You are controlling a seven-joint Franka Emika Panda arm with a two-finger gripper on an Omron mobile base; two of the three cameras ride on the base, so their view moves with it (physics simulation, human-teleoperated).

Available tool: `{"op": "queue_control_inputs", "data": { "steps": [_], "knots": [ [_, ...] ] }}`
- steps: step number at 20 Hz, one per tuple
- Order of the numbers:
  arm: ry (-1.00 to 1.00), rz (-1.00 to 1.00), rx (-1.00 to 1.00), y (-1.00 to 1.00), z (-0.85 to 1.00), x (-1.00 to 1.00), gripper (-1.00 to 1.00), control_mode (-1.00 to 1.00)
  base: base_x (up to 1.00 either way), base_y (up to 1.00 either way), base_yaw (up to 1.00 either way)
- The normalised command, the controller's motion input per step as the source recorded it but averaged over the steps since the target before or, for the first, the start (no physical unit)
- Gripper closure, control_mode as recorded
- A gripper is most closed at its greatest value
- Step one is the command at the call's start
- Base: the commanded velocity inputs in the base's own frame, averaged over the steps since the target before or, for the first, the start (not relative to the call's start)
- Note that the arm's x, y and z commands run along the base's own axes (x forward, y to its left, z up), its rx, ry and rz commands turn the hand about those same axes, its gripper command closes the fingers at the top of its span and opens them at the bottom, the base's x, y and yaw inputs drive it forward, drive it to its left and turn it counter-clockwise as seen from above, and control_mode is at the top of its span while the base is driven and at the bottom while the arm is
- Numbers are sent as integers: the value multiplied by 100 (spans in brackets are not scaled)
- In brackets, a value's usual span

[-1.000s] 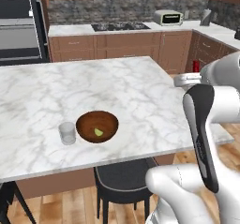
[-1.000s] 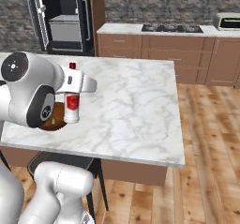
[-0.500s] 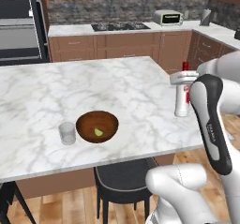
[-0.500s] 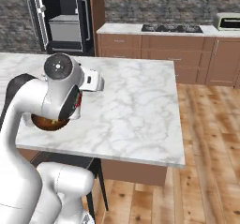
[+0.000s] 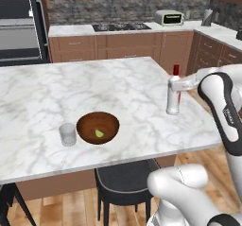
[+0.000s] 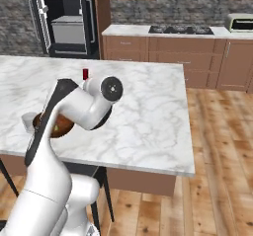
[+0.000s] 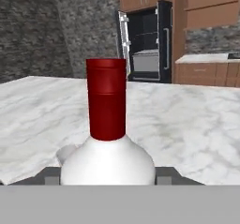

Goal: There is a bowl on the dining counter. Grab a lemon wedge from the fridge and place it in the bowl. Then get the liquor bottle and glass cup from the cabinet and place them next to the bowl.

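Note:
The liquor bottle [image 5: 173, 97], clear-white with a red cap [image 7: 107, 103], stands upright at the right side of the dining counter [image 5: 127, 85], with my gripper [image 5: 174, 85] shut on its upper body. In the hand view its neck rises between my fingertips [image 7: 164, 174]. Whether its base touches the marble I cannot tell. To its left sits the brown bowl [image 5: 98, 127] with the lemon wedge [image 5: 99, 133] inside. The glass cup [image 5: 68, 134] stands just left of the bowl. In the right base view my arm covers part of the bowl [image 6: 63, 127]; the cup [image 6: 28, 121] peeks out beside it.
A black stool [image 5: 124, 182] stands under the counter's near edge. Behind, the black fridge [image 6: 64, 20] stands with a door open, and the back counter carries a stove [image 5: 116, 27] and a toaster oven [image 5: 170, 17]. Wooden floor lies right of the island.
My arm has carried the bottle leftward from the counter's right edge toward the bowl and lowered it. Bowl, wedge and cup have not moved.

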Motion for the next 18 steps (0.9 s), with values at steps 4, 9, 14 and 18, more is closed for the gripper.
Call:
{"op": "queue_control_inputs", "data": {
  "steps": [4,9,14,18],
  "knots": [
    [-16,35,1,20,-34,39,100,-100,0,0,0],
    [-3,25,1,38,-36,30,100,-100,0,0,0],
    [1,9,0,31,-30,35,100,-100,0,0,0],
    [4,3,0,4,-46,38,100,-100,0,0,0]
  ]
}}
